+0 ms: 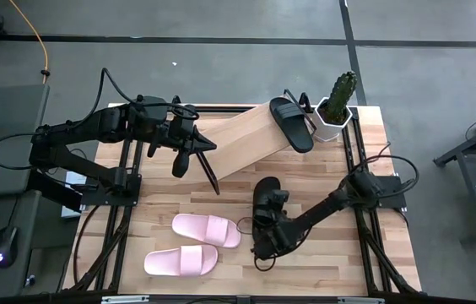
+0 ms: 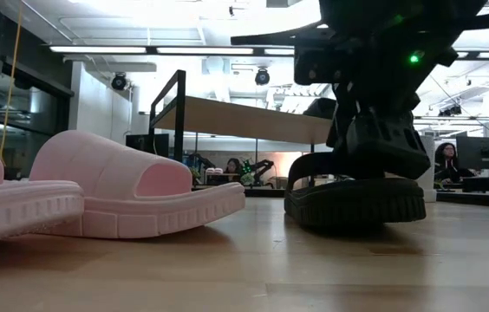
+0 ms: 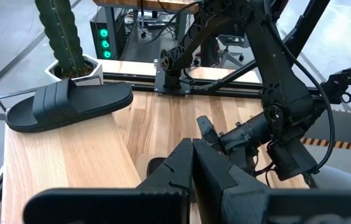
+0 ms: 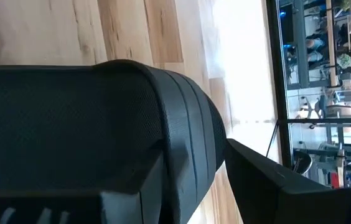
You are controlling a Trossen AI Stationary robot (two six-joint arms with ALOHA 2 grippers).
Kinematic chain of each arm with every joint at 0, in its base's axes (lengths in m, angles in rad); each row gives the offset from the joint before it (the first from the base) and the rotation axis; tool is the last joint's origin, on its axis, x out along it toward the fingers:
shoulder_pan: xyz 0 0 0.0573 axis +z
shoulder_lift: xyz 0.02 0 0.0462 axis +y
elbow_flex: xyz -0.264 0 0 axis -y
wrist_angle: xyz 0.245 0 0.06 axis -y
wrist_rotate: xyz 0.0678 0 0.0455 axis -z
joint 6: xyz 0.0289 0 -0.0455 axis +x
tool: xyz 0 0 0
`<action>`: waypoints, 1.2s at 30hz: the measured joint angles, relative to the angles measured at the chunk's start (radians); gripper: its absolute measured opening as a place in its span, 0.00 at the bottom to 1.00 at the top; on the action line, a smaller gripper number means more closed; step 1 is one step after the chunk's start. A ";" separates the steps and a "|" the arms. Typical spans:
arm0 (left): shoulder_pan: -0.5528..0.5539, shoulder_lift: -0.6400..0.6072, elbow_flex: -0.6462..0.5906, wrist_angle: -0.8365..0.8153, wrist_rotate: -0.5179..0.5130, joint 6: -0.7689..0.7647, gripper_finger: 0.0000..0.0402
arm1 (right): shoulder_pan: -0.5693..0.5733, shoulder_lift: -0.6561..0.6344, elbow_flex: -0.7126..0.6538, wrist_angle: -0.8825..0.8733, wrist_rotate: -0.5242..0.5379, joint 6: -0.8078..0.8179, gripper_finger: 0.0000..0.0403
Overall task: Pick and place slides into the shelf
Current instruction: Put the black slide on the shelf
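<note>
My right gripper (image 1: 265,221) is still part open around the strap of the second black slide (image 2: 355,201), low at the table's middle. The slide still rests on the wood. This is the picking step. One black slide (image 1: 293,123) already lies on the shelf (image 1: 242,139); two pink slides (image 1: 194,245) wait near me. Next I must grip the second and carry it up beside the first. My left gripper (image 1: 189,152), fingers pressed together, waits over the shelf's end.
</note>
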 joint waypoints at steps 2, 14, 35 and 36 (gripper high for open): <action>0.000 0.000 0.000 0.000 0.000 0.000 0.00 | -0.004 0.000 0.000 0.001 0.000 0.000 0.38; 0.000 0.000 0.000 0.002 0.000 0.000 0.00 | -0.004 0.000 0.000 0.013 -0.031 -0.001 0.22; 0.000 0.000 0.000 0.001 0.000 0.000 0.00 | -0.003 -0.001 0.000 0.023 -0.027 0.005 0.01; 0.000 0.000 0.000 0.001 0.000 0.000 0.00 | -0.003 -0.001 0.000 0.023 -0.027 0.005 0.01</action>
